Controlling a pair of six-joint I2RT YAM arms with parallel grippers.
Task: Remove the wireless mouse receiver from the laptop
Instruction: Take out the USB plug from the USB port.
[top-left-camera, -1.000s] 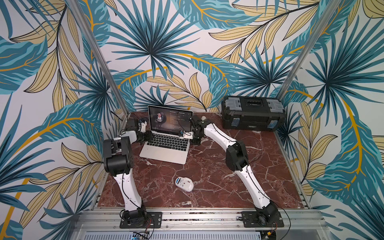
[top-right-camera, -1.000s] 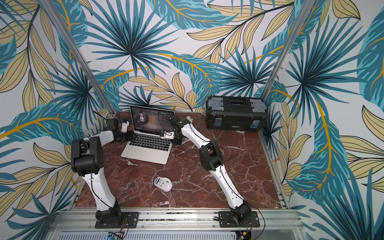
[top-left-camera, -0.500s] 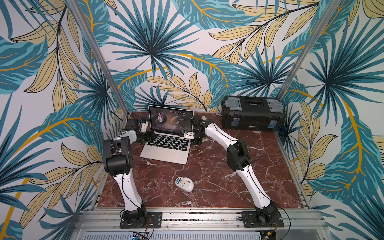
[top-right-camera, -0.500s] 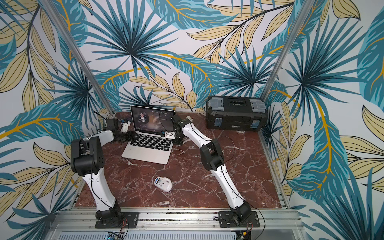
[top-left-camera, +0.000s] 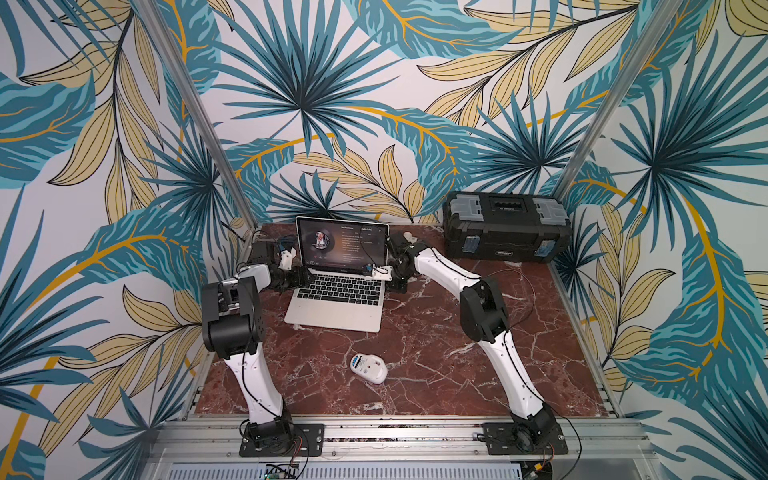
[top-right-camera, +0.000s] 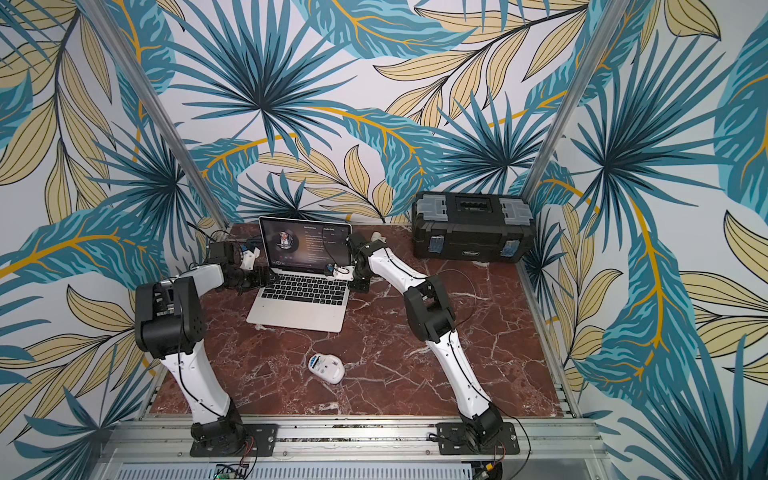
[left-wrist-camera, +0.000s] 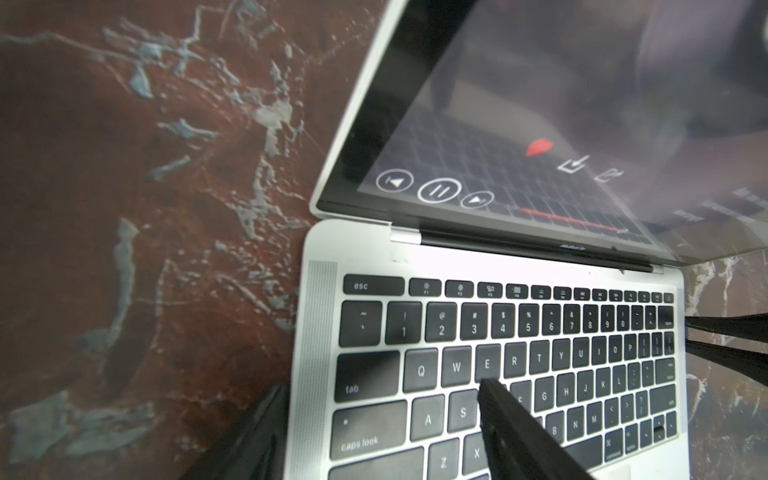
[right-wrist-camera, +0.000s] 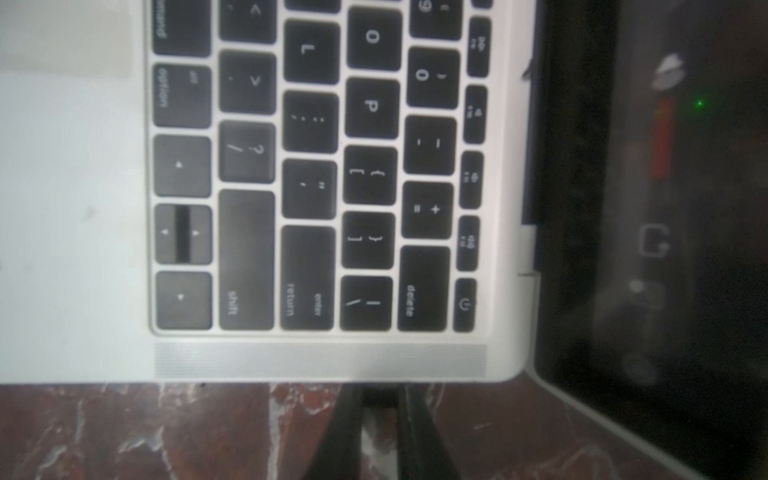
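Red marble bench (top-left-camera: 436, 332) under leafy walls: the right hand (right-wrist-camera: 379, 390) is pinched narrow on a small dark stub, by my reading the receiver (right-wrist-camera: 377, 400), seated in the right edge of the laptop (top-left-camera: 336, 307) toward its back corner. The left hand (left-wrist-camera: 380, 386) stands wide, one finger over the keys, one off the left edge, holding nothing. Pulling-out is the step in hand; next calls for a straight sideways draw, the laptop kept from sliding.
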